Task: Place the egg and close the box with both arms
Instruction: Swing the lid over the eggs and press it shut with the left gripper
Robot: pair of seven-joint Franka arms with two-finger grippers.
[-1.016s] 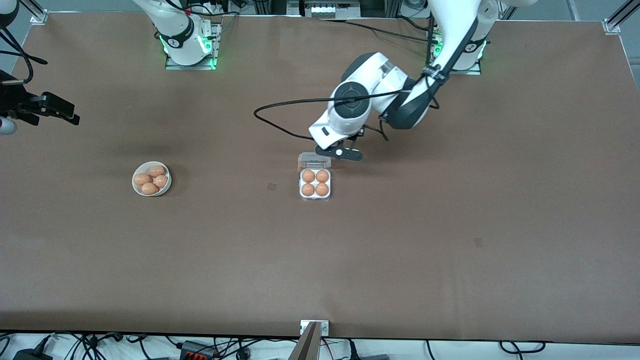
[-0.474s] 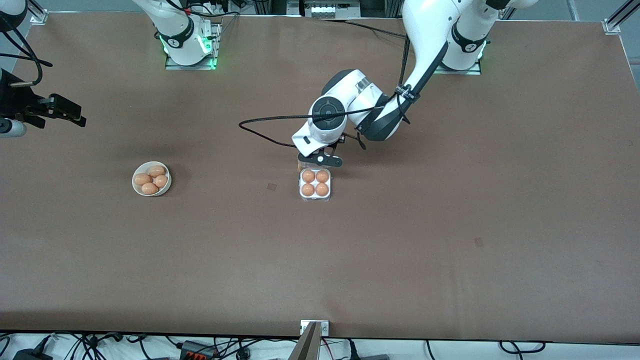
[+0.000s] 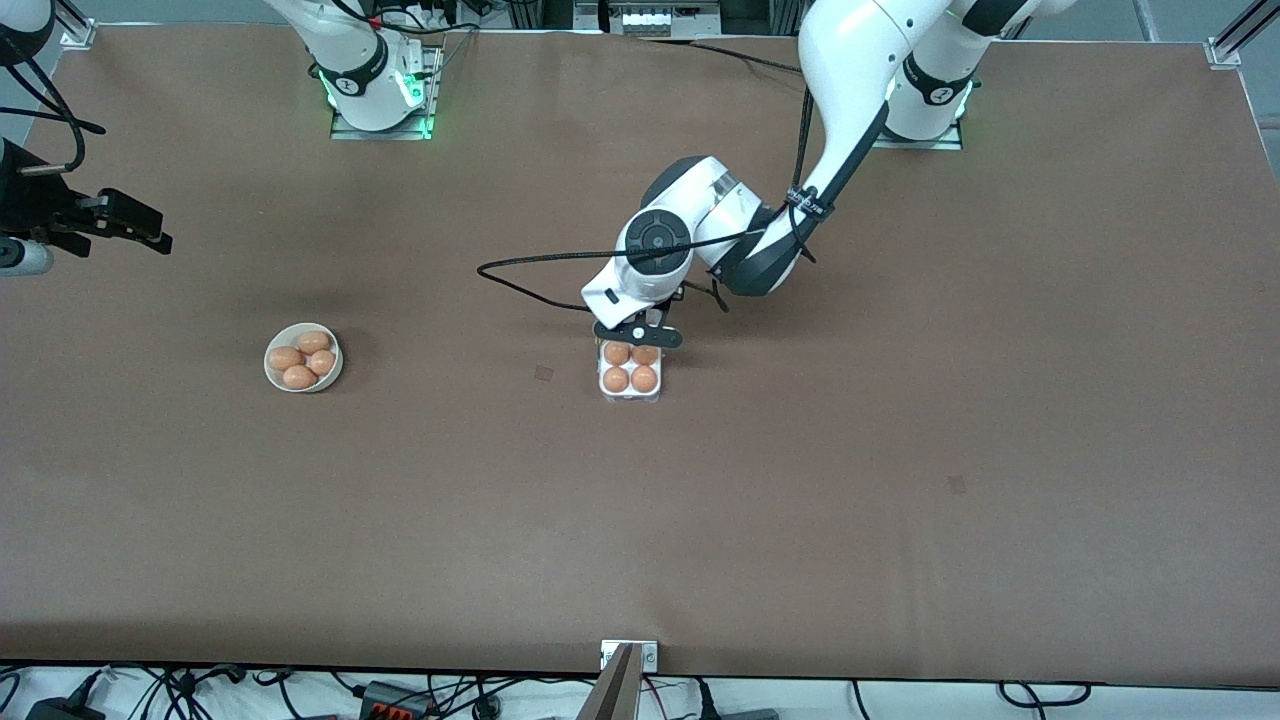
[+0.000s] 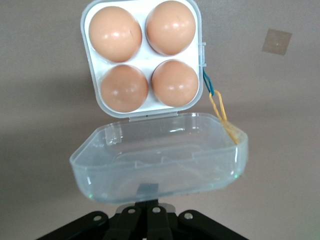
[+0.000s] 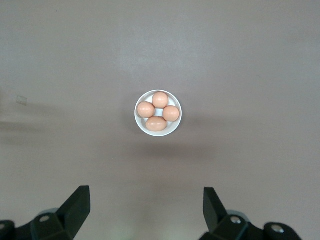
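Clear lid [image 4: 160,160] half-raised against shut left hand [image 4: 150,212]; box [image 4: 142,60] holds four eggs.

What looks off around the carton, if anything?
Little. The box holds four intact eggs; its clear lid is partly raised, with the shut left gripper at its edge. A yellow-and-blue band dangles at the hinge corner. The open right gripper waits above the bowl.

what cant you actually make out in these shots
- Front view: the left gripper and wrist cover the box's clear lid and part of the two eggs nearest the robots.
- Left wrist view: whether the shut fingertips touch the lid is hard to tell.
- Front view: the right gripper, waiting, runs off the edge.
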